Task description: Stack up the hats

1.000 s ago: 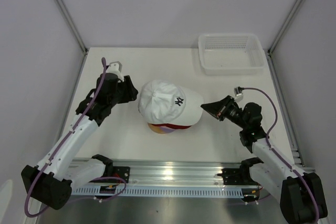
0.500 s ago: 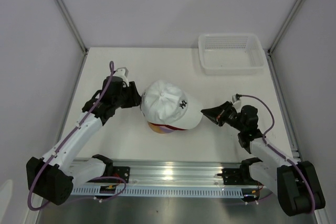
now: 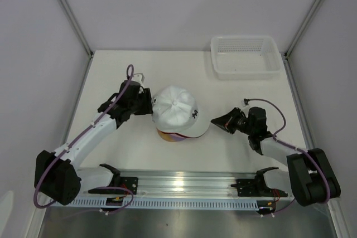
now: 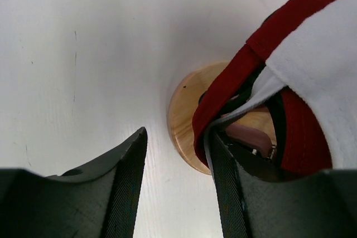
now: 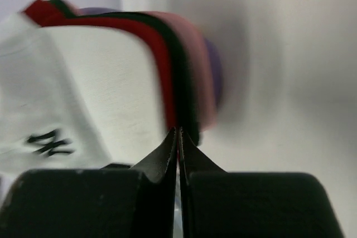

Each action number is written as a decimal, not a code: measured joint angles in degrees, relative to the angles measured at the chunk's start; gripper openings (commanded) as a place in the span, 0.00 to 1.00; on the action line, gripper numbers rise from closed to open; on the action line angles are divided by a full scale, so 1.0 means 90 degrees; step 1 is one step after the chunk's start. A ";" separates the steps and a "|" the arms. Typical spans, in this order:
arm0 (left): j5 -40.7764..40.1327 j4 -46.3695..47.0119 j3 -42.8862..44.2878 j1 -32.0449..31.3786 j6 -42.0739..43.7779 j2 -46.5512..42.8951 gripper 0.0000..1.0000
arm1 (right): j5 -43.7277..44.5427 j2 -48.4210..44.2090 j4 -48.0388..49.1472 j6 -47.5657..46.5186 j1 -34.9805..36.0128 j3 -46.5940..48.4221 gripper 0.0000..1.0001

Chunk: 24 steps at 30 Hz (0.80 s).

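The hats sit stacked on a round wooden stand (image 4: 183,116) at mid-table, with the white cap (image 3: 175,110) on top and its brim pointing near-right. Red (image 4: 234,71), dark, pink (image 5: 201,71) and purple (image 5: 216,76) edges show beneath it. My left gripper (image 3: 149,106) is at the stack's back-left, low over the table. Its jaws stand apart around the caps' rear edge, and one finger (image 4: 223,182) rests against it. My right gripper (image 3: 212,124) is shut, and its tips (image 5: 178,131) meet the edges of the stacked brims.
A white mesh basket (image 3: 245,57) stands at the far right corner. A metal rail (image 3: 178,185) runs along the near edge between the arm bases. Grey walls close in the table on both sides.
My left gripper has moved right to the back of the stack and its jaws have narrowed. The right gripper has moved down. The white cap has turned, brim swinging toward the near right.
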 measured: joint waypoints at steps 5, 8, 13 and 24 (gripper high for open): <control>-0.0287 0.0080 0.0015 -0.0022 -0.0015 0.0257 0.50 | 0.0274 0.1158 -0.0299 -0.0544 0.0182 0.0049 0.00; -0.0369 0.0083 0.0015 -0.0032 -0.0022 0.0267 0.50 | 0.0294 0.1753 -0.0374 -0.0743 0.0398 0.0070 0.00; -0.0481 0.0056 0.0007 -0.0061 -0.0053 0.0206 0.52 | 0.0359 0.1892 -0.0551 -0.0993 0.0532 0.0206 0.00; -0.0809 -0.0362 0.0000 -0.0083 -0.0027 -0.0180 0.63 | 0.1151 -0.0622 -0.2812 -0.2446 0.0287 0.1817 0.44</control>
